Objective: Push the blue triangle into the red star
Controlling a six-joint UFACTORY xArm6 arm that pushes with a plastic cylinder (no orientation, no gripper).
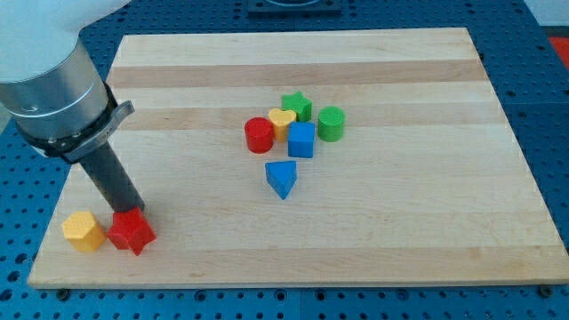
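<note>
Blue triangle — lying near the middle of the counter, pointing toward the view's bottom, standing apart from every other block and just below the central cluster.

Red star — sitting near the counter's lower left corner, well apart from the blue triangle, with open wood lying between the two.

My tip — the dark rod is slanting down from the grey arm at the view's upper left, and its lower end is resting at the top edge of the red star, touching it or all but touching it; the exact contact is hidden behind the star's upper points. The tip is standing far to the left of the blue triangle. The arm is carrying no gripper, so there is nothing released or clenched to report.

Yellow block — of a rounded, roughly hexagonal shape, sitting just beside the red star on its left, touching it or nearly so.

Central cluster, above the blue triangle:
- Blue cube — sitting nearest the triangle, just above and to its right.
- Red cylinder — sitting at the cluster's left end.
- Yellow heart — nestling between the red cylinder and the blue cube, pressing against both.
- Green star — sitting at the cluster's top, behind the heart.
- Green cylinder — sitting at the cluster's right end, just beside the blue cube.
</note>
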